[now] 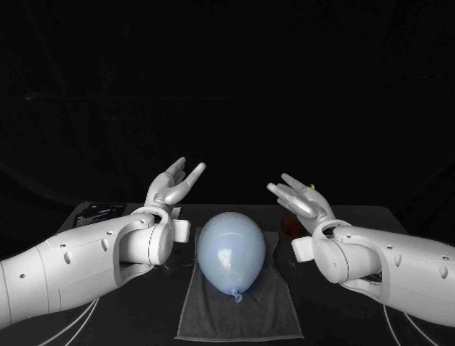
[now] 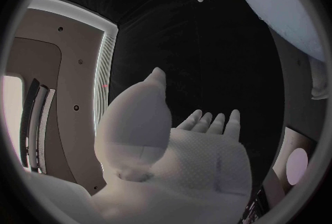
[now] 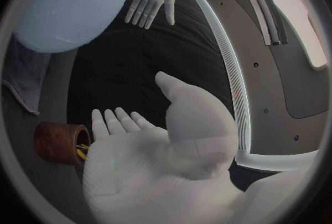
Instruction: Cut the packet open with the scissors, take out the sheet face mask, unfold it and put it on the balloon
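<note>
Black desk (image 1: 154, 310) with a grey towel (image 1: 250, 310) spread at its centre, a dark packet (image 1: 102, 211) far left, and a brown cup (image 3: 61, 144) right of the towel.

The balloon (image 1: 231, 249) is pale blue and the cloth (image 1: 257, 311) plain grey. The table (image 1: 368, 215) is black, the holder (image 3: 58, 144) brown.

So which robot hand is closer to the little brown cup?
The right robot hand. It hovers open right by the brown cup. The left robot hand is up on the far side of the balloon, farther away.
</note>
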Robot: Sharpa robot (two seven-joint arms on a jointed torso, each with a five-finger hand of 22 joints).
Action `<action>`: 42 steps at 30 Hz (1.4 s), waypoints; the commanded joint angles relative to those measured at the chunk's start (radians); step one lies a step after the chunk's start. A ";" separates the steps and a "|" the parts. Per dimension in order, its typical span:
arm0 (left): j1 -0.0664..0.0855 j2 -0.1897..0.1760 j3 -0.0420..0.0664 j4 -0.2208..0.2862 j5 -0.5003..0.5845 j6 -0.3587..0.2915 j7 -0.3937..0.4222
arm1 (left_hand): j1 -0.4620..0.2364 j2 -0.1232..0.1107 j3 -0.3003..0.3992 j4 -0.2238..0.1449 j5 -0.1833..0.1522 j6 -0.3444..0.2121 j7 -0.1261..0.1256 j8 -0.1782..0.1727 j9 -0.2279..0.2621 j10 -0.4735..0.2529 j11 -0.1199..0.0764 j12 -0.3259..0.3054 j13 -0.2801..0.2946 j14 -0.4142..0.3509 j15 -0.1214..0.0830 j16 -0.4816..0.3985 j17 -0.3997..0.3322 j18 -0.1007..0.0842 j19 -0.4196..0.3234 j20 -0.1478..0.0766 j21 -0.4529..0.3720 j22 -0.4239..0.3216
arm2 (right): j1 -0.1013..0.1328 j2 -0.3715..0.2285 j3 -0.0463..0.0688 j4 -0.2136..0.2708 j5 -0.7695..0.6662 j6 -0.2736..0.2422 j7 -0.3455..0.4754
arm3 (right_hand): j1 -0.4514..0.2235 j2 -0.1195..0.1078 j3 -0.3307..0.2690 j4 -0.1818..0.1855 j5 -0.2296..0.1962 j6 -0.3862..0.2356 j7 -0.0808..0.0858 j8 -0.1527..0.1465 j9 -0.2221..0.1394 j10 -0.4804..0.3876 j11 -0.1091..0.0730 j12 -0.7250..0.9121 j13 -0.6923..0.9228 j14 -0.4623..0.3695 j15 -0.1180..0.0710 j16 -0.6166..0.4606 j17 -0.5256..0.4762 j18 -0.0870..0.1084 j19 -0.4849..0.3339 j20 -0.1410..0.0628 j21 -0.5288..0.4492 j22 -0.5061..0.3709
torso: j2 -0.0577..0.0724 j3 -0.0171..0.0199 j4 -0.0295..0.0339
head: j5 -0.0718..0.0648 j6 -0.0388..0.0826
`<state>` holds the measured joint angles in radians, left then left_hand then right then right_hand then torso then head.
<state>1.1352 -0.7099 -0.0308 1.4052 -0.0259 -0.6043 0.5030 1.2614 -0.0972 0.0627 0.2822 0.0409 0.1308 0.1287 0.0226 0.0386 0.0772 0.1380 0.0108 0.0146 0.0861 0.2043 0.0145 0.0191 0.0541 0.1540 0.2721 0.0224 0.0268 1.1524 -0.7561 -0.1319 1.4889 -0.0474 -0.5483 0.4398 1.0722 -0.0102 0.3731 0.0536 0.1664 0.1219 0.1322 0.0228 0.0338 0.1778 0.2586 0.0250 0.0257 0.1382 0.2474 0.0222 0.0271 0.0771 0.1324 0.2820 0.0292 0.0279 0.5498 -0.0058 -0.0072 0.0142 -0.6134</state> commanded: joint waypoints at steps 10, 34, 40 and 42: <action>0.004 -0.059 0.000 0.044 -0.021 0.138 0.019 | 0.096 0.046 0.043 0.011 0.008 0.104 0.140 0.037 0.031 0.221 0.102 0.049 0.028 0.375 0.056 0.144 0.095 0.014 0.336 0.022 0.133 0.071 | 0.055 -0.030 -0.027 0.011 -0.258 0.198 -0.024 | 0.197 -0.010 0.096 -0.141 -0.031 0.381 0.161 0.135 0.093 0.547 -0.011 0.085 0.039 0.561 -0.028 0.174 0.095 0.062 0.507 0.005 0.217 0.099 | 0.007 -0.0115 -0.0041 | -0.012 -0.001; 0.006 -0.160 0.004 0.152 -0.017 0.226 0.052 | 0.295 0.006 0.113 -0.001 0.009 0.720 0.094 0.267 0.169 0.972 0.025 0.149 0.051 0.934 -0.090 0.329 0.212 0.131 0.829 -0.055 0.326 0.113 | 0.124 -0.120 -0.015 0.049 -0.662 0.138 -0.120 | 0.213 -0.085 0.174 -0.209 -0.077 0.802 0.071 0.245 0.148 1.034 -0.128 0.074 0.047 1.029 -0.166 0.282 0.150 0.108 0.780 -0.080 0.360 0.131 | 0.039 -0.0056 0.0059 | -0.031 0.004; 0.009 -0.207 0.008 0.210 -0.056 0.278 0.017 | 0.278 -0.005 0.117 0.007 0.009 0.786 0.064 0.289 0.179 1.053 -0.002 0.145 0.052 0.967 -0.109 0.328 0.225 0.131 0.852 -0.067 0.329 0.109 | 0.181 -0.187 -0.015 0.062 -0.779 0.152 -0.268 | 0.161 -0.120 0.106 -0.164 -0.045 0.816 0.042 0.235 0.144 1.137 -0.167 0.081 0.062 1.200 -0.219 0.368 0.226 0.110 0.906 -0.133 0.443 0.169 | 0.049 -0.0070 0.0080 | -0.053 0.018; 0.010 -0.213 0.008 0.219 -0.061 0.284 0.010 | 0.272 -0.008 0.121 0.007 0.009 0.796 0.061 0.288 0.180 1.071 -0.007 0.135 0.050 0.995 -0.117 0.333 0.233 0.131 0.865 -0.074 0.332 0.108 | 0.196 -0.203 -0.015 0.063 -0.802 0.151 -0.304 | 0.150 -0.128 0.095 -0.150 -0.041 0.824 0.033 0.237 0.145 1.161 -0.178 0.082 0.070 1.241 -0.234 0.398 0.254 0.108 0.946 -0.151 0.466 0.179 | 0.052 -0.0069 0.0082 | -0.057 0.020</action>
<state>1.1427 -0.9228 -0.0241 1.6148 -0.0523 -0.3889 0.5335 1.5364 -0.1033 0.1810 0.2872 0.0504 0.9237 0.1894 0.3093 0.2182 1.1447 0.1321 0.1469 0.0662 1.0760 0.0888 0.3446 0.2505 0.1786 1.0152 0.1970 0.3507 0.1360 1.3438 -0.9547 -0.1470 1.5489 -0.7392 -0.4075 0.2491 1.2312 -0.1401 0.4722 -0.0987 0.1220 0.9440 0.1678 0.2551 0.1779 1.3340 0.0816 0.1036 0.0947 1.3704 0.0172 0.4164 0.2772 0.1765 1.0711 0.1346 0.4899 0.2048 0.5951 -0.0118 0.0002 -0.0343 -0.5973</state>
